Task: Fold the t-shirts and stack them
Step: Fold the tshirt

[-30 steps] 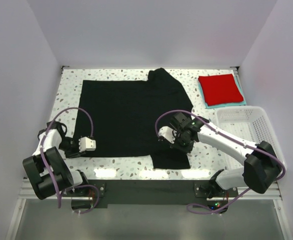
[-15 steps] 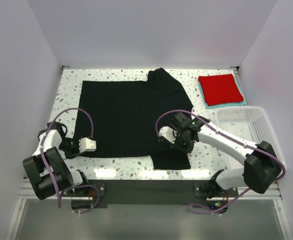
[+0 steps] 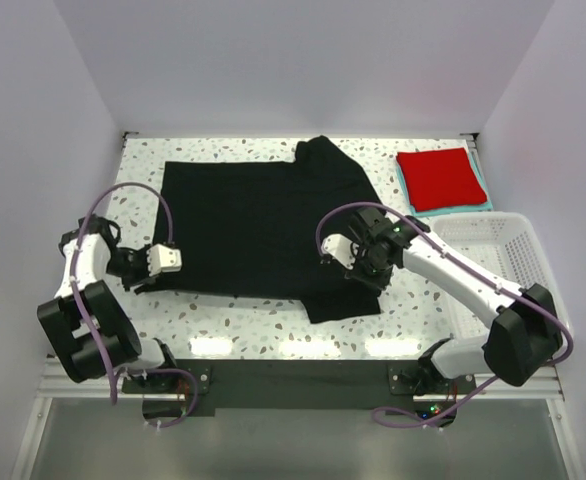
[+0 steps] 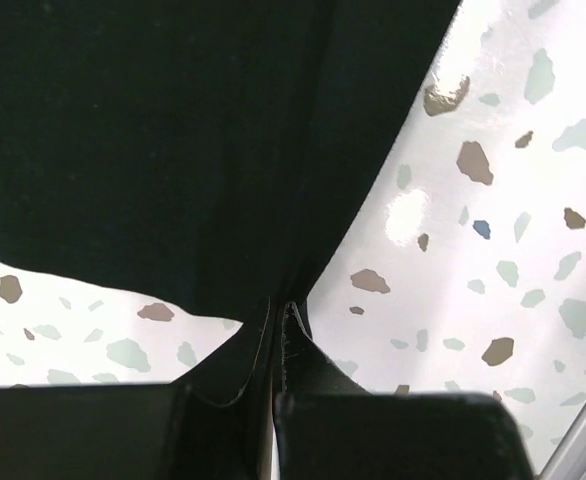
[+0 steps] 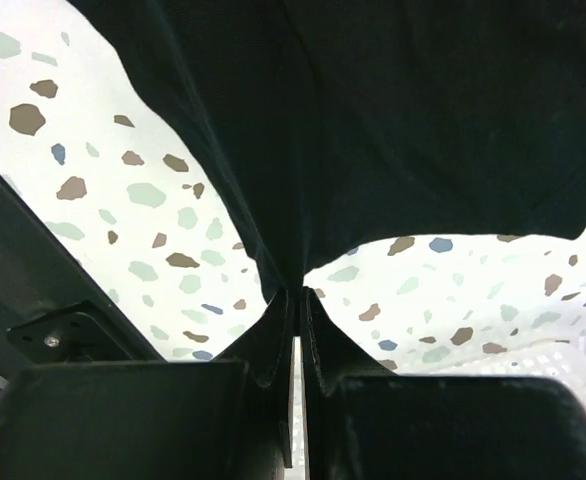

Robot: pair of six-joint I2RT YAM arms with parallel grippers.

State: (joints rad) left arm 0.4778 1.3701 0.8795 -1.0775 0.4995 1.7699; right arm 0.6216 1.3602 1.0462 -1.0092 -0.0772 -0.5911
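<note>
The black t-shirt (image 3: 253, 225) lies spread over the middle of the speckled table (image 3: 423, 300), its near edge lifted off the surface. My left gripper (image 3: 169, 259) is shut on the shirt's near left hem (image 4: 273, 295). My right gripper (image 3: 361, 268) is shut on the shirt's near right part (image 5: 298, 280), with a sleeve flap hanging below it. The folded red t-shirt (image 3: 439, 177) lies on the folded teal t-shirt (image 3: 404, 190) at the far right.
A white mesh basket (image 3: 488, 255) stands at the right edge, close to my right arm. White walls close in the table on three sides. Bare table shows along the near edge between the arms.
Both grippers have moved away from the near edge with the shirt's hem in them. The shirt's near edge now lies farther back and more of the table's front strip shows.
</note>
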